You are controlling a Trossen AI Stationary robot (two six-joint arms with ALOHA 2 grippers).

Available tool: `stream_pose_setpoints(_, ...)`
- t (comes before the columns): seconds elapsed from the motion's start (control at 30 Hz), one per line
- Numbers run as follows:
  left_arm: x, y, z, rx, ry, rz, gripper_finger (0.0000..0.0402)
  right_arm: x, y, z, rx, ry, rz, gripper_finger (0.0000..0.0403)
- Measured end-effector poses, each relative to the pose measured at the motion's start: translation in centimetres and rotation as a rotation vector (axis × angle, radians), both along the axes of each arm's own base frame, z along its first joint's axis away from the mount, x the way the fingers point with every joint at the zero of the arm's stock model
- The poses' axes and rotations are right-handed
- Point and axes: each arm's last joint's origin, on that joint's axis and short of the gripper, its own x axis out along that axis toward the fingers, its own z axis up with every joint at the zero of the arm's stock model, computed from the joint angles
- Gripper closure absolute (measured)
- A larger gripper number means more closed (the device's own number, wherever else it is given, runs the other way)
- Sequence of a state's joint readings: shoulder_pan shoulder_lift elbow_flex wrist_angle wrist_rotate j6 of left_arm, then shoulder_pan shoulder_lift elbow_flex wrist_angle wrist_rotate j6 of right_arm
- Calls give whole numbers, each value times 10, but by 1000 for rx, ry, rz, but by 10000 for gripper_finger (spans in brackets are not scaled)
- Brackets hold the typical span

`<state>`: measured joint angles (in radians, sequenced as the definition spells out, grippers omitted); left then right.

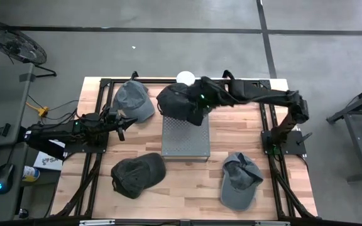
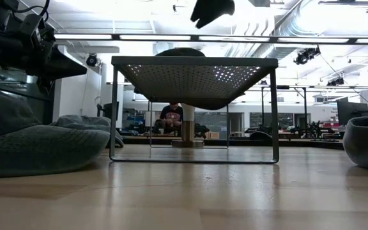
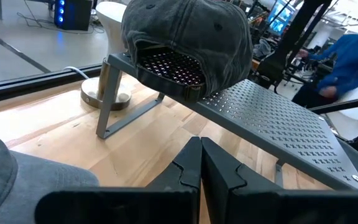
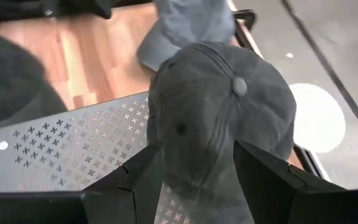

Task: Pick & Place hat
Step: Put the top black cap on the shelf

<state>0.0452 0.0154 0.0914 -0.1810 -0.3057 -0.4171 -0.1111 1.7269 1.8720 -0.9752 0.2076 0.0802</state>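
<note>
Right wrist view: your right gripper [image 4: 191, 171] is above the dark hat [image 4: 219, 118], fingers [image 4: 272, 180] part open over its crown.

You are working over the far end of the perforated metal stand [image 4: 67, 155], where the hat is sitting draped over the edge; the fingers are not yet pinching fabric. Once you are lifting, soft cloth could be slipping free, or the brim could be snagging the stand's edge and dragging it. Your left gripper [image 3: 199, 171] is waiting with fingers pressed together near the grey hat [image 1: 132, 100].
</note>
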Motion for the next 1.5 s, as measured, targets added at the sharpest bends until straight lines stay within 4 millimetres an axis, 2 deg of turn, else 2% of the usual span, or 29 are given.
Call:
stream_pose_setpoints(0.27,0,0,0,0,0,0,400,25,-39,1,-26,65,133,217)
stream_pose_setpoints(0.43,0,0,0,0,0,0,400,32,-55,-4,-67,93,167,217)
stream_pose_setpoints(0.63,0,0,0,0,0,0,400,34,-65,-14,-103,147,245,217)
stream_pose_setpoints(0.77,0,0,0,0,0,0,400,35,-65,-12,-130,139,311,216)
stream_pose_setpoints(0.97,0,0,0,0,0,1,400,39,-72,-10,-122,69,304,193)
stream_pose_setpoints(1.17,0,0,0,0,0,1,400,46,-85,-25,-57,83,253,162)
stream_pose_setpoints(1.37,0,0,0,0,0,1,400,53,-92,-38,-17,93,236,159)
stream_pose_setpoints(1.5,0,0,0,0,0,1,400,52,-92,-37,0,81,257,159)
